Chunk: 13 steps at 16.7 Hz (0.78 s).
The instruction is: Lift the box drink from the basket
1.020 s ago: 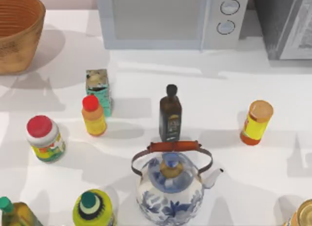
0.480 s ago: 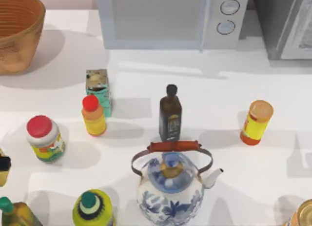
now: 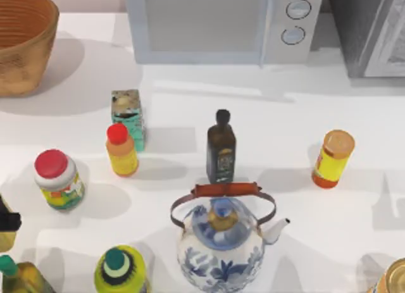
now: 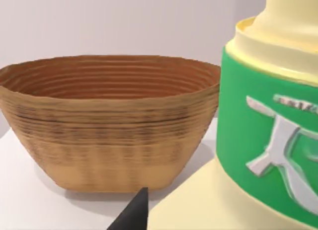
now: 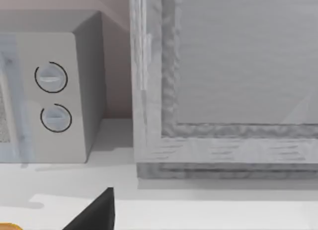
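Our left gripper (image 3: 6, 222) sat at the table's left edge.
The box drink (image 3: 128, 118) stood on the table, well right of it, outside the basket (image 3: 22, 40); our grip we couldn't tell.

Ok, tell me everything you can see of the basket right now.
The basket is a large round woven wicker bowl, tan-brown outside with darker ribbed inner walls. It stands upright on the white table at its far left corner, cut off by the top view's edge. Its walls flare upward from a narrower base. The left wrist view shows part of its inside, with nothing visible there; the bottom is hidden. Nothing touches it.
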{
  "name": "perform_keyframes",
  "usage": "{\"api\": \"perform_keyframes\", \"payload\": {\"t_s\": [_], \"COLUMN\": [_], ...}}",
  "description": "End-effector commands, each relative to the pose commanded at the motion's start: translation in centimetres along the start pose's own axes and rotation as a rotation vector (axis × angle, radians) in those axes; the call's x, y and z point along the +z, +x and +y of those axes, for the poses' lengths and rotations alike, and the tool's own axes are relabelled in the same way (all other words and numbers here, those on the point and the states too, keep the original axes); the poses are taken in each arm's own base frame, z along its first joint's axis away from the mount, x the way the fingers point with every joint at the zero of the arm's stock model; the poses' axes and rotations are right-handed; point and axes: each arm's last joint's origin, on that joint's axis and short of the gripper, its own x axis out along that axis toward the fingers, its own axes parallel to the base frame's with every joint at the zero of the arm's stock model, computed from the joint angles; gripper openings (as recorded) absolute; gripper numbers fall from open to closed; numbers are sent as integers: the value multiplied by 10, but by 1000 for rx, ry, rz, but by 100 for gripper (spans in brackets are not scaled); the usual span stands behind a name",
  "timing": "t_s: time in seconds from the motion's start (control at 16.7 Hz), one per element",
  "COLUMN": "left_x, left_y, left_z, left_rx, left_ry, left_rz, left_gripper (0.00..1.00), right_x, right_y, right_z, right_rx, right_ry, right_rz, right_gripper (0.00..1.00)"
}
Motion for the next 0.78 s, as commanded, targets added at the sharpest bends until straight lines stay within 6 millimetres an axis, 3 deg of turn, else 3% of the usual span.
{"api": "perform_keyframes", "payload": {"t_s": [0.3,0.78], "left_x": [9,27], "left_y": [8,35], "left_z": [-2,-11], "left_rx": [101,432], "left_ry": [-4,-5], "left_rz": [-7,-20], "left_gripper": [0,0], "right_x": [0,0], "right_y": [0,0], "right_z": [0,0], "right_rx": [0,0], "right_ry": [0,0], "right_rz": [0,0], "right_gripper": [100,100]}}
